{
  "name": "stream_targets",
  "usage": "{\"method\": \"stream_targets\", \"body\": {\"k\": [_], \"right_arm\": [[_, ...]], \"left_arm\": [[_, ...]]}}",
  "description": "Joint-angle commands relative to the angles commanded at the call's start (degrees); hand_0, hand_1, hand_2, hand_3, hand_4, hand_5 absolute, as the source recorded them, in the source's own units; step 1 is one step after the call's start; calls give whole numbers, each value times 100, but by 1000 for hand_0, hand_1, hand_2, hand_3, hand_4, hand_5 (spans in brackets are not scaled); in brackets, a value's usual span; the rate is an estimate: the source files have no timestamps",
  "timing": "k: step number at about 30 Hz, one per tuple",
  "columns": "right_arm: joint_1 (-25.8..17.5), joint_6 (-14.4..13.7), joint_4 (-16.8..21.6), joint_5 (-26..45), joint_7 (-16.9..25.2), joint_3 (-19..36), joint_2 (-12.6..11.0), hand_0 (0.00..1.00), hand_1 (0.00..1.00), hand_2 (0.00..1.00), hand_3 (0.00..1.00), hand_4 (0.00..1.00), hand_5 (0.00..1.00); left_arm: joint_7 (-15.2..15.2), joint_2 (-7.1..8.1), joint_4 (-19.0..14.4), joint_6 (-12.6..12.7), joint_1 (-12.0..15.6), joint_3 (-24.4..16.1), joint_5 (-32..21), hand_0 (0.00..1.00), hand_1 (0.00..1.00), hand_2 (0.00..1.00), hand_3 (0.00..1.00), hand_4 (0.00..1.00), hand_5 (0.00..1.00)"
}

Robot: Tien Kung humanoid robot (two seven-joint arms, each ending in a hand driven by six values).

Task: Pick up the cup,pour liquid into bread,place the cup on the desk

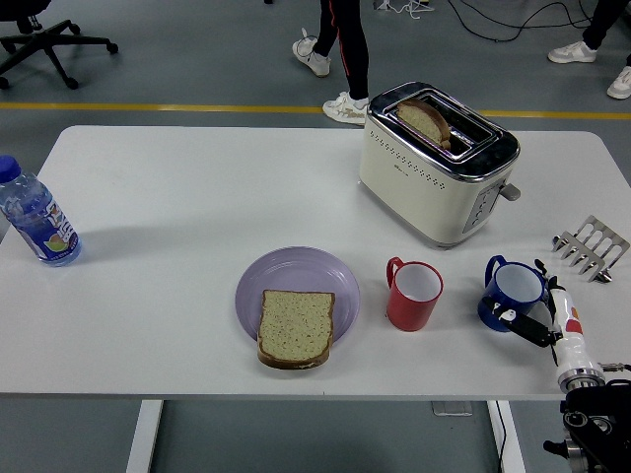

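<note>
A blue cup (513, 294) stands on the white table (177, 197) at the front right, handle to the far left. My right hand (537, 301) comes up from the lower right corner and sits against the cup's right side. Its fingers are spread, a black thumb along the cup's near side and a fingertip by the far rim, and the cup rests on the table. A red cup (414, 294) stands left of it. A slice of bread (295, 327) lies on a lilac plate (296, 271). My left arm is out of view.
A cream toaster (434, 168) with a slice in its slot stands behind the cups. A metal toast rack (592, 246) is at the right edge, a water bottle (35, 219) at the far left. A person's legs (340, 44) pass beyond the table.
</note>
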Motion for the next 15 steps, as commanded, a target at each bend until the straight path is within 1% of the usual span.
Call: {"method": "stream_targets", "body": {"k": [12, 13, 15], "right_arm": [[65, -57, -105, 113, 67, -13, 27, 931, 841, 924, 993, 998, 247], [70, -68, -112, 133, 79, -15, 28, 921, 821, 919, 978, 998, 253], [82, -79, -128, 163, 90, -20, 32, 921, 821, 919, 978, 998, 253]], "left_arm": [[1, 0, 0, 0, -4, -3, -4, 673, 739, 748, 642, 405, 998], [2, -1, 0, 0, -4, -9, 2, 674, 740, 748, 642, 404, 998], [1, -1, 0, 1, -4, -10, 7, 674, 740, 748, 642, 404, 998]]}}
